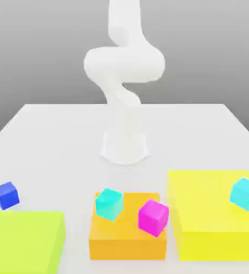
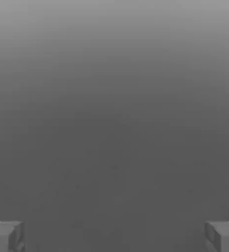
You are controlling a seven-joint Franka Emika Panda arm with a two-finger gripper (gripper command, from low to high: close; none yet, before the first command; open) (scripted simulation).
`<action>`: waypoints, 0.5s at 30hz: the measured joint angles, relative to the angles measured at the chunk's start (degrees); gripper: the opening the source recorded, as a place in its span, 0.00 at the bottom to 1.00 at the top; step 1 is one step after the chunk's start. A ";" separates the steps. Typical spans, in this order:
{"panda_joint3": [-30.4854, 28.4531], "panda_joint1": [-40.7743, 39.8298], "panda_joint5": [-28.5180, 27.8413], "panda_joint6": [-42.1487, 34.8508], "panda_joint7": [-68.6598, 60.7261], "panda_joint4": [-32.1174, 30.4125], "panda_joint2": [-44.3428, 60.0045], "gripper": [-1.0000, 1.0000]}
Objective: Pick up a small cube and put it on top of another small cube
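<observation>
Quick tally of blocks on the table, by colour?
Small royal-blue cube: 1
Small turquoise cube: 1
Small sky-cyan cube: 1
Small magenta cube: 1
Flat orange block: 1
Flat yellow block: 1
Flat lime-yellow block: 1
Total: 7

We note a white table [image 1: 46, 128] bearing the arm's base [image 1: 125, 147]. Nearer than the base lie the blue cube [image 1: 6, 195], lime block [image 1: 25, 241], orange block [image 1: 126, 241] and yellow block [image 1: 212, 214].
</observation>
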 joint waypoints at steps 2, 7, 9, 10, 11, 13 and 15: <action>-3.17 -0.60 1.05 2.10 -1.10 -1.46 4.38 0.50; -10.36 -2.52 4.14 7.07 -4.12 -4.92 14.77 0.50; -13.13 -3.38 5.49 9.06 -5.39 -6.30 18.91 0.50; -14.49 -3.84 6.18 10.04 -6.05 -6.99 20.99 0.50; -15.77 -4.37 6.95 11.00 -6.77 -7.67 23.07 0.50; -18.24 -5.52 8.51 12.94 -8.21 -9.03 27.26 0.50; -20.46 -6.88 10.11 14.87 -9.68 -10.39 31.47 0.50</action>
